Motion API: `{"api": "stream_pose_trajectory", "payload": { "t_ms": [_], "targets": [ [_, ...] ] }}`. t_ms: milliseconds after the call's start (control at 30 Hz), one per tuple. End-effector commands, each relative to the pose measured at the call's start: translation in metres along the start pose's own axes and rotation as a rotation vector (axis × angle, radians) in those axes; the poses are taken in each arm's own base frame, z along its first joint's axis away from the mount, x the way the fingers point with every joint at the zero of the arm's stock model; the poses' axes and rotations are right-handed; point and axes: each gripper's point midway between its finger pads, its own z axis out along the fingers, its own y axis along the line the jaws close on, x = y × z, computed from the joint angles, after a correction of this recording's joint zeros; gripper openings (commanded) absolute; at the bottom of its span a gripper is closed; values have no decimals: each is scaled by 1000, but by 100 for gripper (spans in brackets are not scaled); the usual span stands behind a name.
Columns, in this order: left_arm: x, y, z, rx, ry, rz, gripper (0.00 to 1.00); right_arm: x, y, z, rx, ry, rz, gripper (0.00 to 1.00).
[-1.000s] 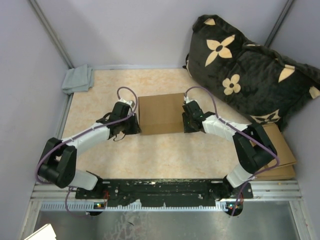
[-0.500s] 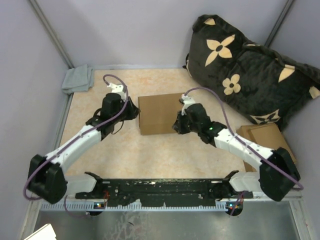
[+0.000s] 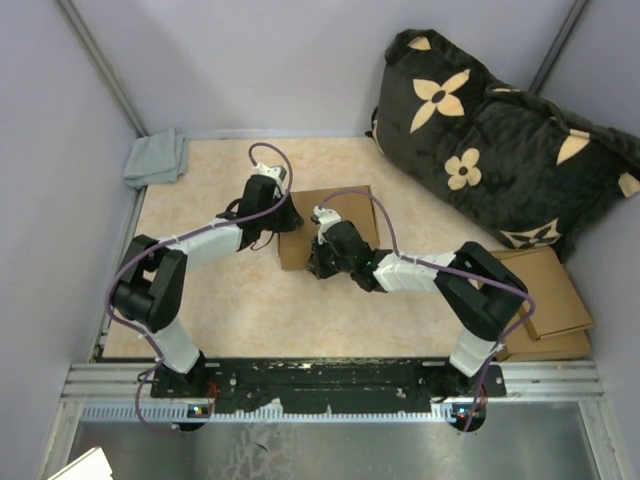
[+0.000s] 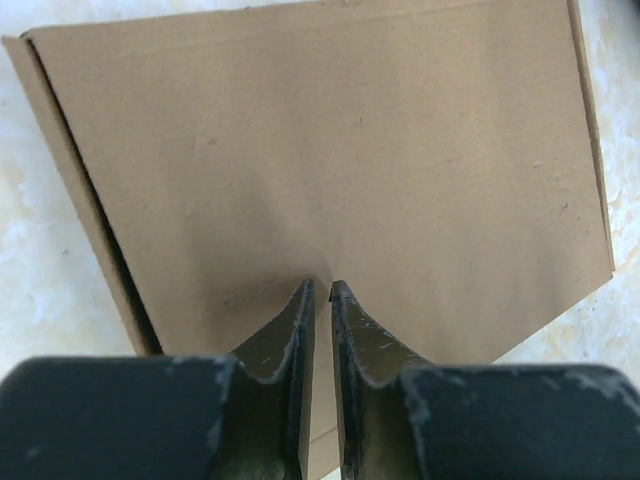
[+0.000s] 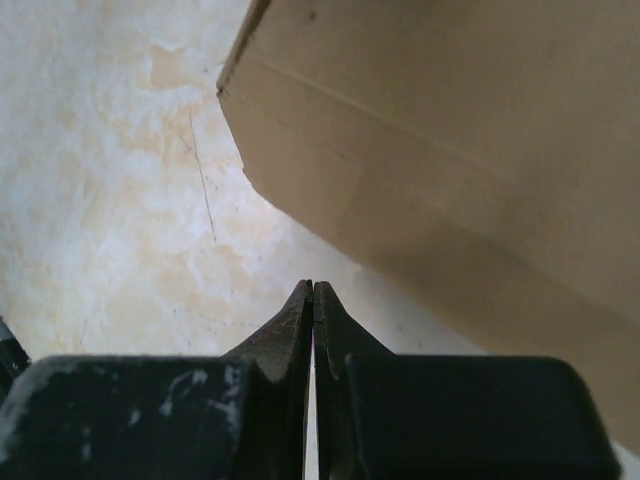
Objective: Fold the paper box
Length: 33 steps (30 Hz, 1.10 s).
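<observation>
The paper box [image 3: 335, 222] lies closed on the table, a plain brown shallow box turned slightly askew. Its lid [image 4: 330, 150] fills the left wrist view. My left gripper [image 3: 283, 216] is over the box's left edge, its jaws [image 4: 322, 290] parted by only a narrow slit with nothing between them, the tips at the lid. My right gripper [image 3: 318, 262] is low by the box's near left corner [image 5: 235, 90]. Its fingers are pressed together [image 5: 314, 287] and empty, just off the box's side wall.
A large dark pillow with tan flowers [image 3: 500, 140] fills the back right. A stack of flat brown cardboard pieces [image 3: 548, 300] lies at the right edge. A grey cloth [image 3: 155, 158] sits in the back left corner. Walls close in on three sides.
The right gripper has shut and swung from the box's right side round to its near left corner. The left gripper has narrowed and moved onto the lid's left edge. The box has turned slightly.
</observation>
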Motion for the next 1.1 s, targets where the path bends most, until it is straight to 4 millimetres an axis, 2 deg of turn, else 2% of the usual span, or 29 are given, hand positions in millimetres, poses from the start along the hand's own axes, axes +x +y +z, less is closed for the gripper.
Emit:
{"api": "stream_pose_trajectory", "payload": {
  "t_ms": [0, 167, 267, 300, 367, 467, 567, 667, 800, 867, 933, 1000, 1067],
  "targets": [
    [-2, -7, 10, 28, 12, 22, 17, -46, 33, 20, -93, -169, -72, 0],
    [16, 2, 17, 8, 76, 19, 15, -38, 37, 42, -95, -177, -103, 0],
    [24, 3, 20, 11, 101, 25, 13, -44, 22, 55, -14, -220, -79, 0],
    [27, 4, 20, 13, 114, 28, 10, -53, 14, 58, 31, -268, -65, 0],
    [35, 6, 22, 9, 144, 32, 8, -68, 1, 57, 104, -368, -45, 0],
    [46, 10, 23, 2, 179, 32, 4, -87, -8, 50, 143, -510, -20, 0],
    [55, 11, 24, 4, 197, 29, 2, -95, -13, 46, 152, -596, 3, 0],
    [60, 13, 23, 1, 209, 26, 1, -93, -7, 46, 123, -574, -3, 0],
    [56, 11, 20, 2, 195, 30, 1, -83, -6, 21, 104, -553, 13, 0],
    [48, 6, 17, 12, 181, 32, 3, -83, 2, -5, 70, -533, -7, 0],
    [35, -2, 11, 31, 153, 33, 5, -72, 8, -29, 43, -465, -35, 0],
    [19, -14, 4, 64, 115, 29, 8, -51, -2, -46, 87, -374, -45, 0],
    [0, -30, -4, 110, 67, 27, 10, -30, -29, -62, 208, -314, -54, 0]
  ]
}}
